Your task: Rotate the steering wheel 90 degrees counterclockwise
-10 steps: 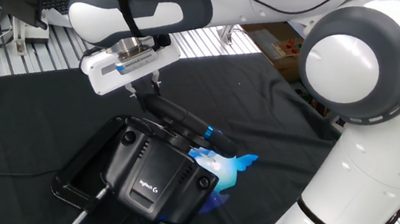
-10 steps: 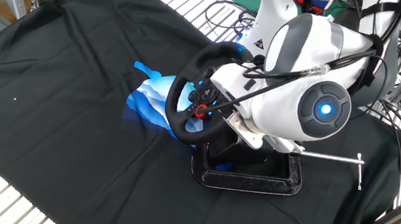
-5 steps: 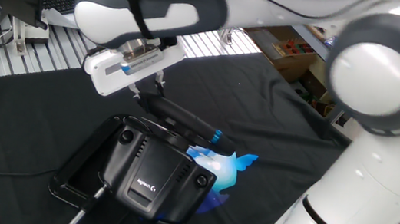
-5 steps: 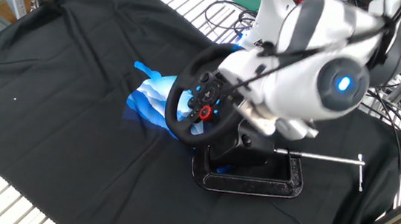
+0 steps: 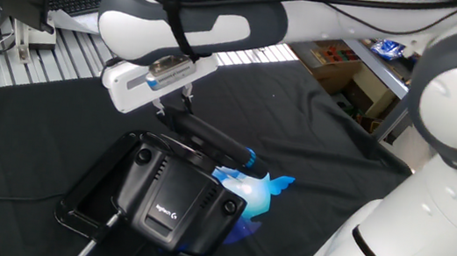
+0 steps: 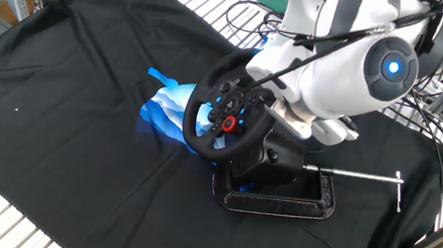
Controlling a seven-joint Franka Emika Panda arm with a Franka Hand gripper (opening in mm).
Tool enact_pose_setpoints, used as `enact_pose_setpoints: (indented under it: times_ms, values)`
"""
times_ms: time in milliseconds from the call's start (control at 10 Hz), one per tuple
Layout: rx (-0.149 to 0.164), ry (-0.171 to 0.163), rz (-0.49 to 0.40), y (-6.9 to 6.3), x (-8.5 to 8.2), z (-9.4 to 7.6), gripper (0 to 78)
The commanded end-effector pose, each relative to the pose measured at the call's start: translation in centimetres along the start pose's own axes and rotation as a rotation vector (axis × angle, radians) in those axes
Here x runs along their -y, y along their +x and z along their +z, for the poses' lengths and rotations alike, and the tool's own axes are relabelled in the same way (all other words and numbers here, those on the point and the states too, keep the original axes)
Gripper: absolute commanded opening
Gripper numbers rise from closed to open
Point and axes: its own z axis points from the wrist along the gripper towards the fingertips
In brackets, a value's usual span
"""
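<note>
**Wheel turning under a top-rim grip**

While the arm swings, your steering wheel point(image 6: 225, 106) sits on its boxy base point(image 5: 177, 199), clamped in a black frame point(image 6: 273, 200) on the dark cloth point(image 6: 67, 99), with a light-blue patch point(image 5: 256, 189) just beside it. Compared with a second ago, the red hub button has slid toward the lower right of the wheel face, and the blue stripe point(image 5: 248, 158) has shifted slightly along the rim, so the wheel has rotated some. The gripper point(image 5: 175, 106) still sits at the rim's upper edge, and its white body has lifted and swung over (the big joint now hides less of the wheel). The fingers pinch the rim rather than merely press against it. Judging by the small shift, most of the quarter turn remains.
</note>
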Motion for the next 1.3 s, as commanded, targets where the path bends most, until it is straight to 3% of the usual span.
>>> enact_pose_setpoints:
  times_ms: [100, 300, 500, 800, 1300]
  values:
    - [0.027, -0.009, -0.018, 0.8, 0.3, -1.2, 1.2]
    - [0.043, -0.005, -0.029, 1.2, 0.4, -1.3, 1.2]
    - [0.091, 0.000, -0.039, 1.7, 0.4, -1.1, 1.2]
    - [0.134, -0.004, -0.050, 2.2, 0.5, -0.8, 1.2]
    - [0.179, 0.004, -0.072, 2.6, 0.6, -0.5, 1.2]
